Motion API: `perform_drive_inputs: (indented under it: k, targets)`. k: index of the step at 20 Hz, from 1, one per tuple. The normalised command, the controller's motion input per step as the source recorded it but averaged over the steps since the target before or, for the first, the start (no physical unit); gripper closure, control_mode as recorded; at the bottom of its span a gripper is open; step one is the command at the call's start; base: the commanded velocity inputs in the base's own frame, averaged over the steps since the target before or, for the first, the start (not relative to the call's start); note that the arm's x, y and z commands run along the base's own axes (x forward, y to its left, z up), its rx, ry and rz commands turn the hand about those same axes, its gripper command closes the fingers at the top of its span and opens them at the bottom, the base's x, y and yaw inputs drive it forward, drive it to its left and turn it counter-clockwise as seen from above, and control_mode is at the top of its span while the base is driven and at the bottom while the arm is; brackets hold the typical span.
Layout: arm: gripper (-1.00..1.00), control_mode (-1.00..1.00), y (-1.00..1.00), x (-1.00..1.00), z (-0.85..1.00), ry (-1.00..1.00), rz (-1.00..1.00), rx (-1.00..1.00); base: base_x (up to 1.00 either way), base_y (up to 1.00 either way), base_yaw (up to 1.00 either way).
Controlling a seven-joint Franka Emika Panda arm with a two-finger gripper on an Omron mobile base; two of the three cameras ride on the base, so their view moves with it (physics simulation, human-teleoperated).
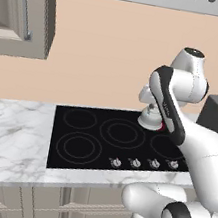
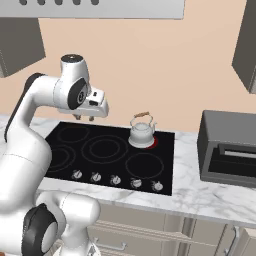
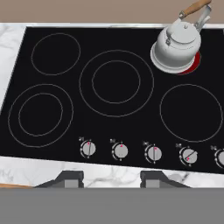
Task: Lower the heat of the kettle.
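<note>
While the kettle [image 3: 176, 46] sat on the glowing back-right burner [image 3: 195, 64], the gripper [image 2: 84, 118] hovered high over the cooktop [image 3: 131, 118], fingers apart and empty. Reaching was underway; next it needed to descend onto that burner's knob [image 3: 188, 155].

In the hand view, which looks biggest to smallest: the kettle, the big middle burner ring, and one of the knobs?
1. Middle burner ring, largest.
2. Kettle.
3. Knob, smallest by far, though it sits nearer the camera.
</note>
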Motion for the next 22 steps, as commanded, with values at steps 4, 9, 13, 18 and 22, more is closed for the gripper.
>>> perform_drive_inputs:
  k: [4, 9, 13, 18, 22]
  targets:
    - [-1.00, -1.00, -0.02, -0.20, -0.01, -0.09, 0.00, 0.00, 0.00, 0.00, 0.00]
    - [-1.00, -1.00, -0.38, -0.47, -0.23, -0.06, 0.00, 0.02, 0.00, 0.00, 0.00]
    - [-1.00, -1.00, -0.64, -0.29, -0.56, 0.02, 0.00, 0.00, 0.00, 0.00, 0.00]
    - [-1.00, -1.00, -0.45, 0.00, -0.52, 0.01, 0.00, -0.08, 0.00, 0.00, 0.00]
    - [-1.00, -1.00, -0.57, -0.05, -0.41, 0.06, -0.04, 0.00, 0.00, 0.00, 0.00]
